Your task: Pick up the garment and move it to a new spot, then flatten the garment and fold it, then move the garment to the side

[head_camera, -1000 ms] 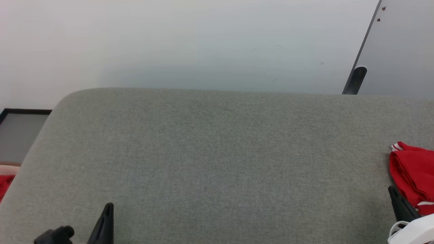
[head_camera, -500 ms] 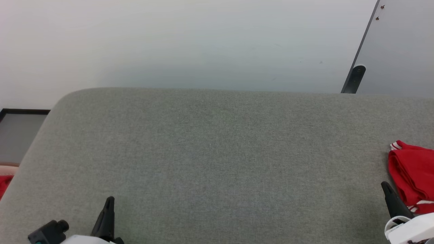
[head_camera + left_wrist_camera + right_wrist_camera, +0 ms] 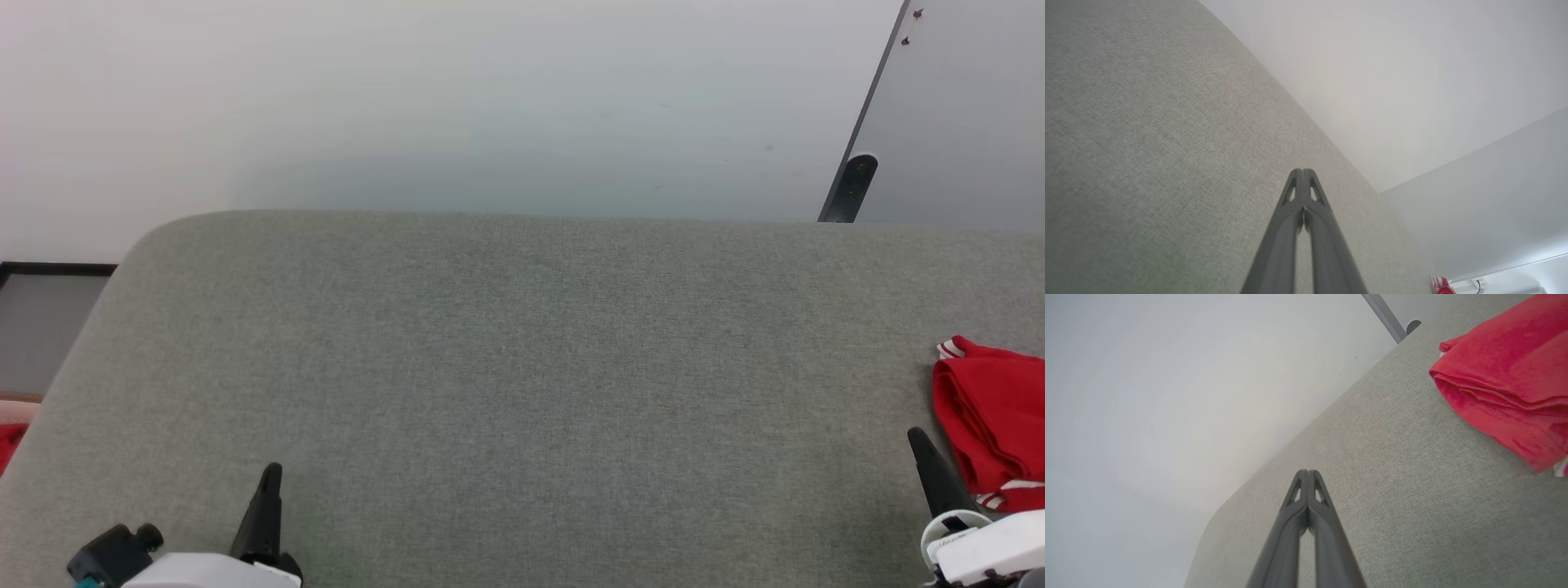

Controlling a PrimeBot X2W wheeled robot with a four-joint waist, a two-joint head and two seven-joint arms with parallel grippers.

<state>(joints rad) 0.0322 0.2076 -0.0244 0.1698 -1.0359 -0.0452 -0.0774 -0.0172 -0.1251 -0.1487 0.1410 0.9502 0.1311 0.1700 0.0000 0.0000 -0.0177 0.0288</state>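
Garment (image 3: 992, 425): bright red soft fabric, folded into a layered bundle, with white-and-red stripe trim showing at its far corner and near edge; lies on the grey upholstered surface (image 3: 522, 367), at that surface's right end, partly cut off by the head view's edge
Grey upholstered surface: woven grey-green cloth, flat, with a rounded far-left corner
Left gripper (image 3: 269, 478): over the near-left part of the surface, well apart from the garment; its two dark fingers pressed together tip to tip, nothing between them
Right gripper (image 3: 918, 441): over the near-right part of the surface, just beside the garment's left edge; the right wrist view shows its tips clear of the red fabric; fingers closed against each other, holding nothing
Wall (image 3: 408, 98): pale, plain, rising behind the surface's far edge
Grey panel (image 3: 963, 122): dark-edged, slanted, beyond the surface's far-right corner
Dark post (image 3: 853, 184): short, rounded top, at the surface's far edge beside the grey panel
Dark-framed panel (image 3: 41, 327): low, beyond the surface's left end
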